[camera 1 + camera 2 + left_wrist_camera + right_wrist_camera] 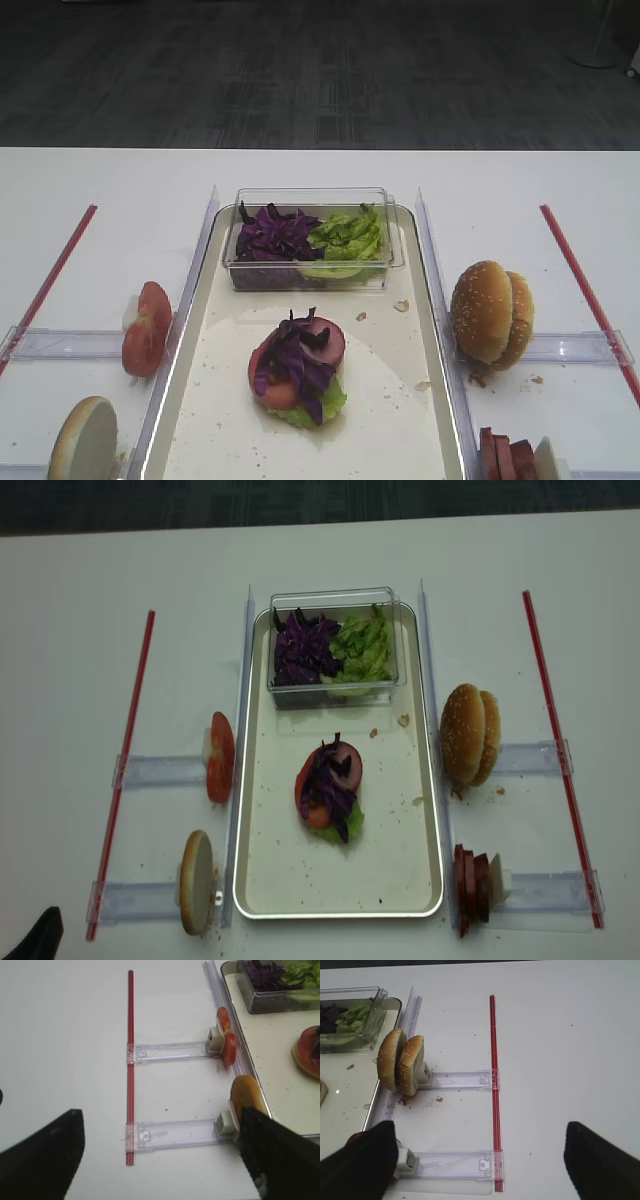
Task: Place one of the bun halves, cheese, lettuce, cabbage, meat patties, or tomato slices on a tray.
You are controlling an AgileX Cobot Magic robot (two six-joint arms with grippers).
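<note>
Cabbage (pixel 296 362) sits in a loose purple heap on top of the little stack in the middle of the tray (pixel 210 420); under it you can see a red tomato slice, a pink meat patty (pixel 328 340), some green lettuce (pixel 322 404) and a pale bun bottom; more purple shreds and green leaves wait in the clear tub (pixel 310 262) at the far end of the tray; the right gripper (pixel 480 1160) hangs over the white table beside the tray with its two dark fingers (pixel 360 1165) far apart and nothing between them; the left gripper (pixel 160 1160) is the same on its side, fingers wide and empty; two bun halves (pixel 490 314) stand on edge in a clear holder to the right of the tray, and I think a top one goes on next; a bun is light and soft, so it will squash if pinched hard; hold it gently across its two flat sides, near the middle, where the crust is firm; the seeds may fall off; the tomato slices (pixel 146 328) on the left are wet and slippery and bend easily; the cabbage heap looks wobbly, so anything put on top could push shreds off.
</note>
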